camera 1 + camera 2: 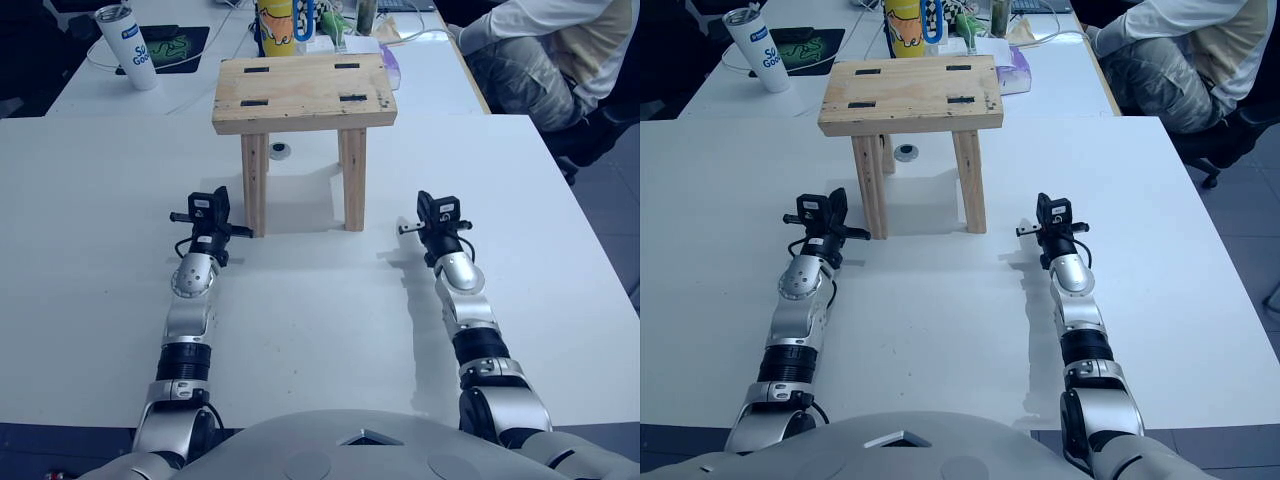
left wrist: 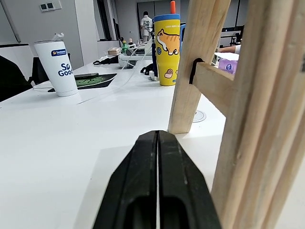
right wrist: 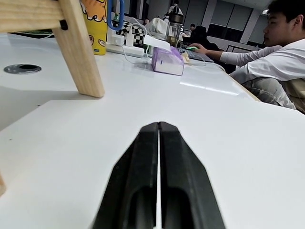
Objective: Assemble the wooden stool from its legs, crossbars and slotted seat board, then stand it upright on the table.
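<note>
Because the wooden stool is standing upright at twelve o'clock on the desk, seemingly finished, the left gripper and right gripper are resting at eleven and one, fingers closed, empty.

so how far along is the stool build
Done: the stool stands upright on the table, seat board on its legs, a crossbar slotted in. In hand: nothing; left gripper and right gripper sit shut and empty beside it. Left: nothing apparent.
</note>
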{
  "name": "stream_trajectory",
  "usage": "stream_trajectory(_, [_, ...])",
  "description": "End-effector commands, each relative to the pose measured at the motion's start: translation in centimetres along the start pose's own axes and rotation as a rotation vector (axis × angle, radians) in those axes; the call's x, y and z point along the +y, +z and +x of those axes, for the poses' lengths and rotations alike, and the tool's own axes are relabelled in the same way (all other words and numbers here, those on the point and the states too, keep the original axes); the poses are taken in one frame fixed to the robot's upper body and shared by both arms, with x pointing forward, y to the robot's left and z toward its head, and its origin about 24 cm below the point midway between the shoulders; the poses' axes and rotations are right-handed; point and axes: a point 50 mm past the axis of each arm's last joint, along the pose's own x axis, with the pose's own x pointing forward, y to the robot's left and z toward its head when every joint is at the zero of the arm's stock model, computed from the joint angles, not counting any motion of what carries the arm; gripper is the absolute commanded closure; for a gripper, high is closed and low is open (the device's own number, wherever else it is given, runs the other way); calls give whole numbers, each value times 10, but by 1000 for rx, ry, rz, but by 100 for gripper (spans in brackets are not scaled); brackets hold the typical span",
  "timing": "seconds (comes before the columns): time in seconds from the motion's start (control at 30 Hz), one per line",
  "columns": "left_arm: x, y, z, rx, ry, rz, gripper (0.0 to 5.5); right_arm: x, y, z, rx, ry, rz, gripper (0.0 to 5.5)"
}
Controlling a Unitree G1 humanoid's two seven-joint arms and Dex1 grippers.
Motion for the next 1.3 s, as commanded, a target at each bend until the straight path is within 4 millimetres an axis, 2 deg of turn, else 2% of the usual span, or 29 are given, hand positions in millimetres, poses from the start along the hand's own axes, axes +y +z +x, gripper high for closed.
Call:
stream_trajectory(0.03, [-3, 5, 11, -19, -35, 21, 548, -6, 5, 6, -20, -44, 9, 550])
stream_trajectory(0.33, [-8, 4, 15, -37, -15, -5, 548, -12, 13, 17, -35, -29, -4, 550])
stream_trajectory(1.3, [0, 6, 9, -37, -22, 11, 548, -1, 6, 7, -38, -40, 23, 550])
